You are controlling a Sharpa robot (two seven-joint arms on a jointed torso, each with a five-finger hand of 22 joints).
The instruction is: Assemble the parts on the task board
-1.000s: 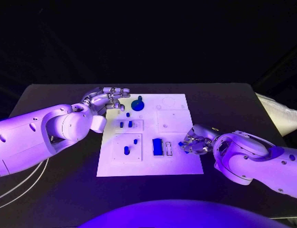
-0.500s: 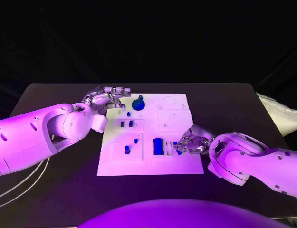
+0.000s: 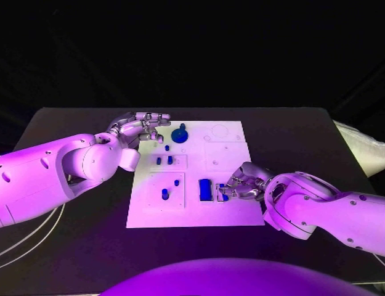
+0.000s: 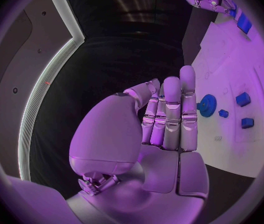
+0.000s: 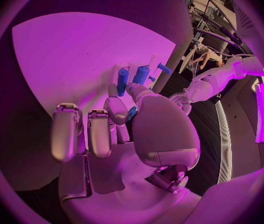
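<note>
1. A small blue part (image 5: 132, 112) sits pinched between the thumb and a finger of the right hand (image 3: 244, 184); the other fingers are loosely spread. It is partly hidden by the fingers, but its cylinder shape is plain to see.
2. The right hand hovers low over the near right part of the task board (image 3: 232, 213), just beside the large blue block (image 3: 204, 189) and the narrow slots next to it.
3. Judgement: the step in hand is seating this part in a slot by the block. To do it well, line it up squarely above the opening, lower slowly, and release only once it is seated; a tilted entry could jam.
4. The left hand (image 3: 141, 127) holds nothing, its fingers straight and close together, at the board's far left corner.
5. Just beside the left hand stands a blue gear-like part (image 4: 207, 105) with a knob; toward the right hand lie two small blue pegs (image 3: 163, 160) and another peg (image 3: 165, 193).
</note>
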